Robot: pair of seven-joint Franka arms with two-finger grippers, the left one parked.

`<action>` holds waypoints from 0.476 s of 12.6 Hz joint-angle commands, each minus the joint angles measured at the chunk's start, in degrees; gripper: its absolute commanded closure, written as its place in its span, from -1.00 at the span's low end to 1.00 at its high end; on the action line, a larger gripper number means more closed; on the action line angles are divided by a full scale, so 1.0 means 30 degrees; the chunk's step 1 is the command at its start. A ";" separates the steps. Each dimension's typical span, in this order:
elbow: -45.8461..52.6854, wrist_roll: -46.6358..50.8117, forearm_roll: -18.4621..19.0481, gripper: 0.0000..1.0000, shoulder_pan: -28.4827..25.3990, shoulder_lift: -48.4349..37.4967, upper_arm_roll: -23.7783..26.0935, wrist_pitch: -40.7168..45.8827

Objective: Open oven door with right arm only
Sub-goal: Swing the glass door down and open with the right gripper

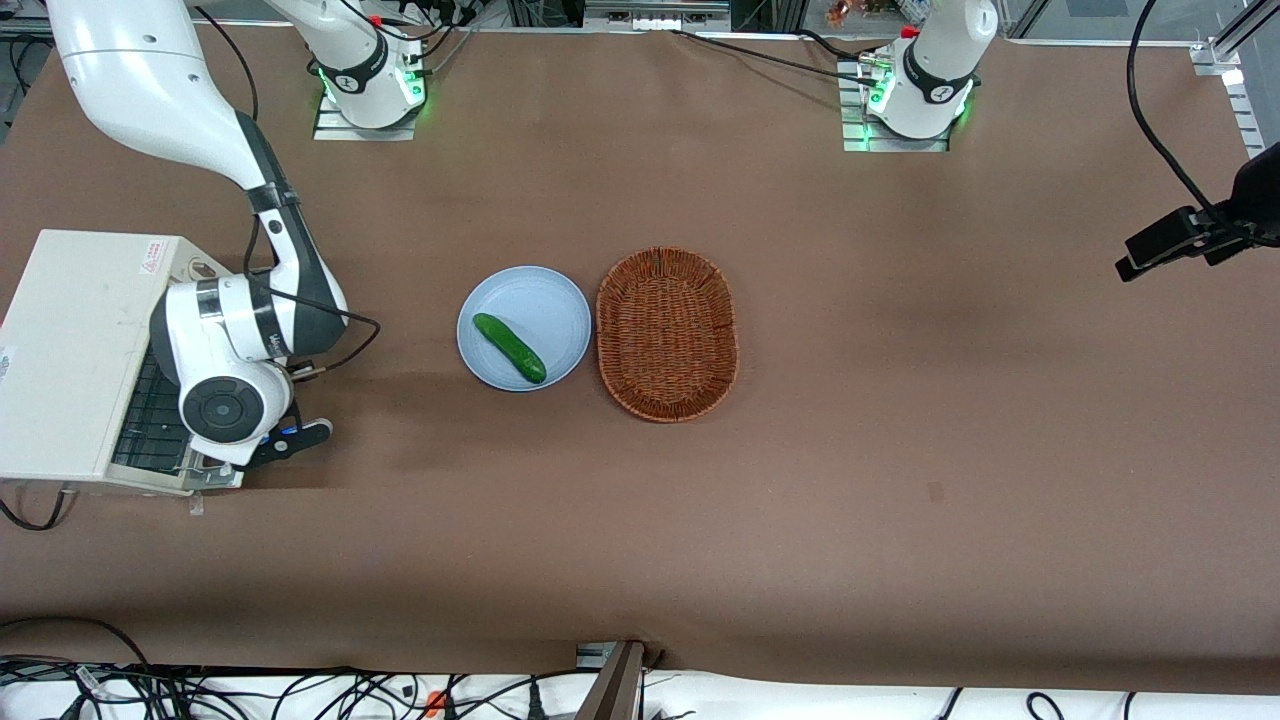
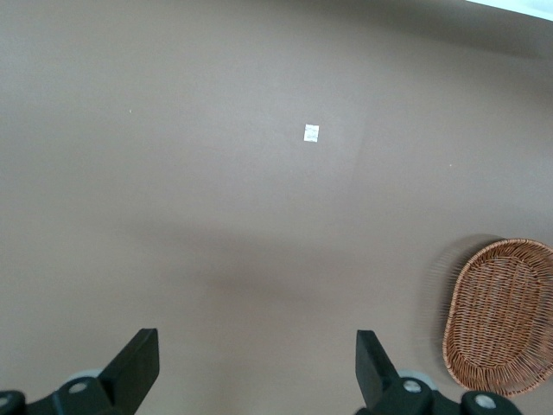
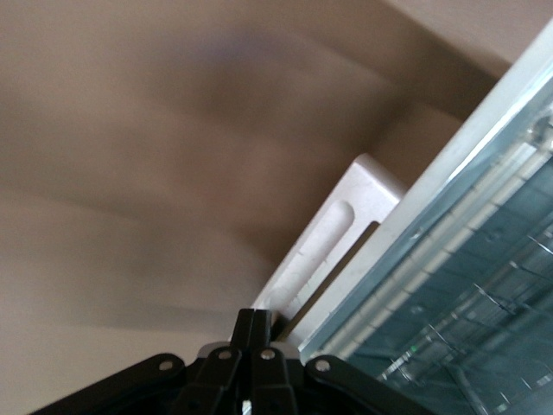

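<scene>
The white toaster oven (image 1: 75, 350) stands at the working arm's end of the table. Its oven door (image 1: 150, 420), cream-framed with a dark glass window, faces the plate; I cannot tell whether it is ajar. The right arm (image 1: 250, 330) reaches down in front of it, its round black end cap (image 1: 222, 408) covering part of the door. The gripper (image 3: 253, 324) is shut with its fingers pressed together and nothing between them, right beside the handle's cream end piece (image 3: 337, 242) at the door frame. The door glass (image 3: 467, 294) shows a wire rack through it.
A light blue plate (image 1: 545, 300) with a green cucumber (image 1: 509, 347) lies mid-table. A brown wicker basket (image 1: 667, 333) lies beside it, toward the parked arm's end, and also shows in the left wrist view (image 2: 501, 316). A cable (image 1: 345, 345) loops off the arm's wrist.
</scene>
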State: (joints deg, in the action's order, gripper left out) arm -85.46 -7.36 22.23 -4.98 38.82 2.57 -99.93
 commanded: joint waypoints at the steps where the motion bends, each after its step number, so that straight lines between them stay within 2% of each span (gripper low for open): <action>1: 0.0097 -0.0476 0.0622 1.00 0.0753 0.1385 -0.0885 -0.1023; 5: 0.0097 -0.0447 0.0414 1.00 0.0841 0.1884 -0.0885 -0.1610; 6: 0.0097 -0.0476 -0.0196 1.00 0.1015 0.1914 -0.0885 -0.1668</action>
State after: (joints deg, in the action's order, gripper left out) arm -85.37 -6.94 19.12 -4.75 43.68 2.55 -105.57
